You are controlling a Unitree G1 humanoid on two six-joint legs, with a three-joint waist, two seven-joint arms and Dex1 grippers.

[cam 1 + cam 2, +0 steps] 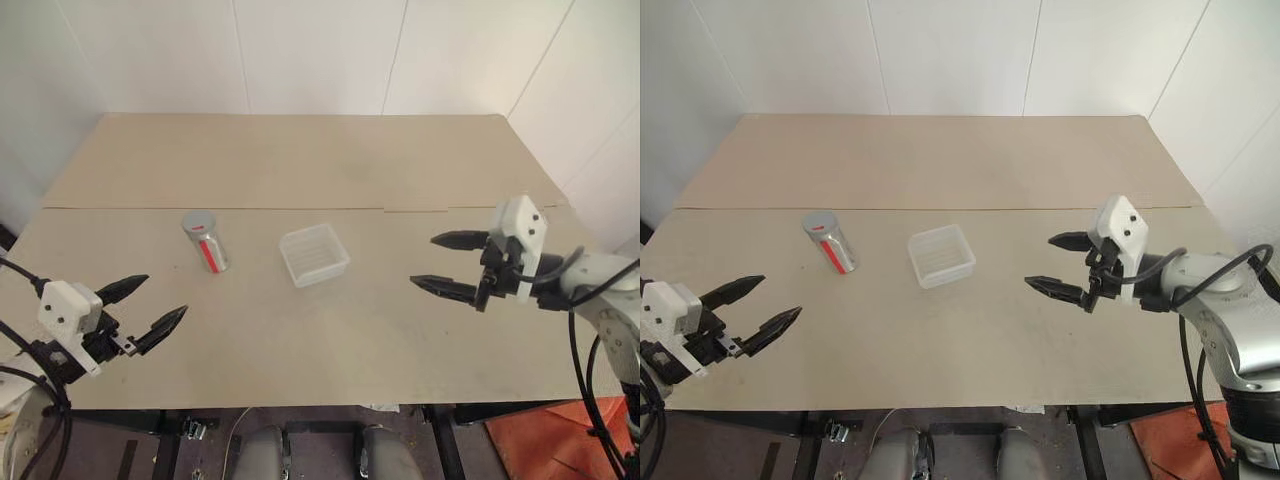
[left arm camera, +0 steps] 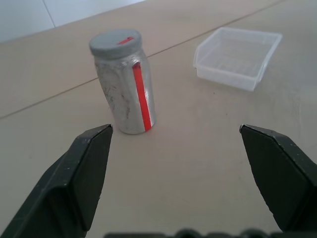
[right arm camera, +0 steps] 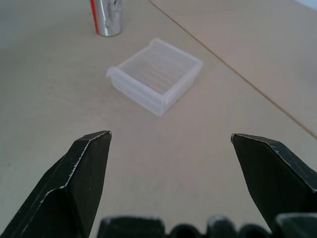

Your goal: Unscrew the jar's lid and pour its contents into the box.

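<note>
While both arms hang clear of the beige tabletop (image 1: 300,330), the small cylindrical plastic jar (image 1: 207,244) with its silvery side and red stripe stands upright left of centre, its flat grey screw lid (image 2: 115,42) on and, by the look of it, not yet loosened. Just beside it, apart and to the right, sits the small square translucent white plastic box (image 1: 314,254) with ribbed sloping walls, and nothing shows in it. The left gripper (image 1: 145,305) is spread wide and holds nothing, aimed at the jar from the near left; the right gripper (image 1: 450,263) is likewise splayed and unladen, facing the box from the right. The jar looks light and stiff, so it should tip or skid readily if nudged off-centre, and its smooth wall may slip under twisting load. A firm pinch low to mid-body, across the label, seems the safest hold for one hand, leaving the lid's edge free for the other to turn. The contents cannot be made out. The thin-walled box probably slides easily when bumped.
</note>
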